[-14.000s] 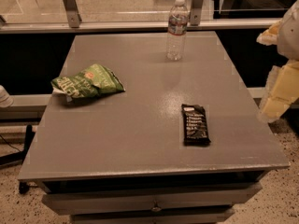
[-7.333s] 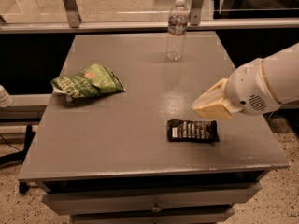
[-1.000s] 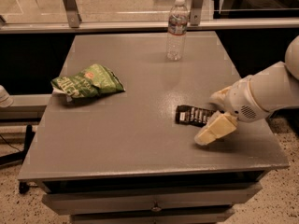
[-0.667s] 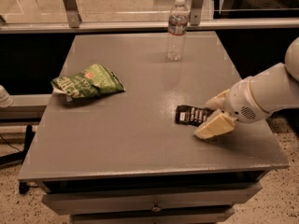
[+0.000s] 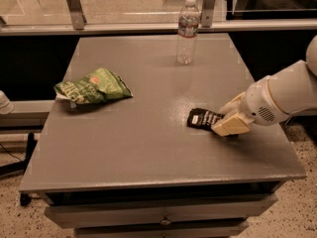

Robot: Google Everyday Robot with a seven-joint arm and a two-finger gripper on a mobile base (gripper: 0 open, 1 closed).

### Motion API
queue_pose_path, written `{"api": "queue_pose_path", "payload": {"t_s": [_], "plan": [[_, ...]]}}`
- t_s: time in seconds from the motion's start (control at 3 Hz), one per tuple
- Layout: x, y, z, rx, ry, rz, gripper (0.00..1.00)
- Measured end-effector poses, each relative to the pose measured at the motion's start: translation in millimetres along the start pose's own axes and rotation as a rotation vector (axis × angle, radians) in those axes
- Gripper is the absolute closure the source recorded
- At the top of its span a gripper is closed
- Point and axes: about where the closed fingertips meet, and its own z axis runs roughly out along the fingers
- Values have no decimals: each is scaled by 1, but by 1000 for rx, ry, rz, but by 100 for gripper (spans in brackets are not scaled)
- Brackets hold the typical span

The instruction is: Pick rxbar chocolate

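The rxbar chocolate point(image 5: 200, 118), a flat black wrapper with a small white label, lies on the grey table point(image 5: 148, 148) right of centre. My gripper point(image 5: 229, 116) comes in from the right on a white arm. One cream finger is on each side of the bar's right end, which they cover. The bar's left end pokes out toward the table's middle. The bar looks tilted, its right end between the fingers.
A green snack bag point(image 5: 92, 87) lies at the table's left. A clear water bottle point(image 5: 187, 30) stands upright at the back centre. The table's front edge has drawers below. A glass partition with metal posts runs behind.
The fingers have drawn in on the bar's right end over the last second. Earlier the bar was turned from lengthwise to crosswise and shifted a little.
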Motion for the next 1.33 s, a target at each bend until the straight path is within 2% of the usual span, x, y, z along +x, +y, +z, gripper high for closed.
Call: {"api": "queue_pose_path", "payload": {"t_s": [0.33,0.67,1.0,1.33], "plan": [[-4,-3,-6,0,-1,11,100],[-13,-9,-22,6,-24,32,100],[-14,-9,-22,7,-24,30,100],[-38,-11,-30,29,-68,9,100]]}}
